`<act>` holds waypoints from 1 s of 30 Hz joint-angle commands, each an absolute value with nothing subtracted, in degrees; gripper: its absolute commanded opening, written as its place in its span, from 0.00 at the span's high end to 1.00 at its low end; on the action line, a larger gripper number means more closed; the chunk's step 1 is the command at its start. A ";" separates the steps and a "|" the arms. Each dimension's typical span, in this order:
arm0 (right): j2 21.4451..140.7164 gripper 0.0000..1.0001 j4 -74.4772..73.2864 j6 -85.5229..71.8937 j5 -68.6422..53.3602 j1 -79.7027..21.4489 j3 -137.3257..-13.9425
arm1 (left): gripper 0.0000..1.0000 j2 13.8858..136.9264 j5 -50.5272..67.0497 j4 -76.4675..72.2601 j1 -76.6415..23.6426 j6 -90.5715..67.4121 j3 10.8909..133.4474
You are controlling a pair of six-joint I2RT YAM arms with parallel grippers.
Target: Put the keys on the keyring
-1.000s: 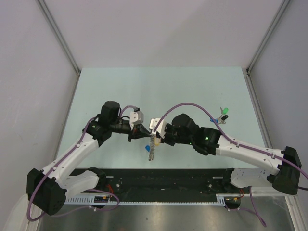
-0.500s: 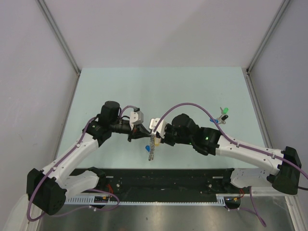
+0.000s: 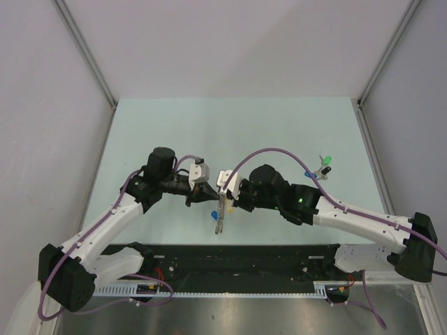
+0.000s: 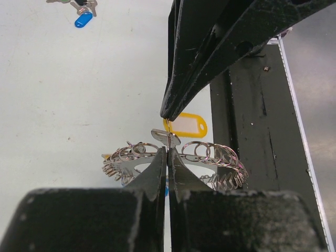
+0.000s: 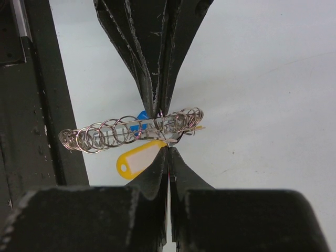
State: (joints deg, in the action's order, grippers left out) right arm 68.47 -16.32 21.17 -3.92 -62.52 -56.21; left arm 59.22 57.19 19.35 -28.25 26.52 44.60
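A pale green bench (image 3: 230, 125), walled in by grey panels, is shown from the top camera. The left arm (image 3: 112, 216) and the right arm (image 3: 349, 216) are seen meeting just to the 6 o'clock side of the bench's middle. Between their tips the large grey metal keyring of linked wire loops (image 3: 221, 213) is held edge-on, off the bench. A small blue-capped key (image 3: 214, 215) is seen at its 9 o'clock side. Toward 3 o'clock, well apart from the ring, a green-capped silver key (image 3: 325, 161) and a second blue-capped key (image 3: 309, 174) are seen lying on the bench.

In the left wrist view, the left fingers (image 4: 155, 173) are seen at 6 o'clock, pressed together on the keyring (image 4: 215, 157), whose loops spread to either side. The right fingers (image 4: 210, 47) reach down from 12 o'clock, also pressed together. Their tip is just above a silver key with a yellow plastic tag (image 4: 186, 126).

In the right wrist view, the right fingers (image 5: 155, 173) are shown shut at 6 o'clock, touching the yellow-tagged key (image 5: 139, 160) just under the keyring (image 5: 100, 135). Whether that key is actually pinched cannot be told. The left fingers (image 5: 136, 52) are clamped on the ring from 12 o'clock.

The task is judged to be partly done. The first blue key seems to be on the ring and the yellow one is being worked onto it. The keys at 3 o'clock are not yet fetched.
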 commanded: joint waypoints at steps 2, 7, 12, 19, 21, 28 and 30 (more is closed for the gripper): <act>68.03 1.00 -13.80 19.86 -5.27 -63.02 -60.20 | 1.00 57.92 59.24 18.37 -29.44 29.00 45.88; 68.29 1.00 -13.62 19.07 -6.15 -63.10 -60.56 | 1.00 57.75 58.89 17.49 -29.79 28.21 45.62; 68.82 1.00 -13.97 18.28 -6.77 -63.28 -61.26 | 1.00 57.66 57.83 15.74 -29.97 26.37 45.26; 70.40 1.00 -15.38 16.96 -4.66 -64.33 -62.75 | 1.00 56.95 55.64 13.62 -30.15 23.82 44.65; 70.49 1.00 -15.73 16.79 -3.78 -64.34 -62.67 | 1.00 56.43 54.33 13.62 -30.06 23.73 44.47; 68.47 1.00 -17.31 16.70 -2.73 -64.34 -62.58 | 1.00 55.72 52.65 13.71 -30.15 23.82 44.21; 68.03 1.00 -18.63 16.70 -1.85 -64.34 -62.58 | 1.00 55.72 52.56 13.97 -30.06 23.99 44.30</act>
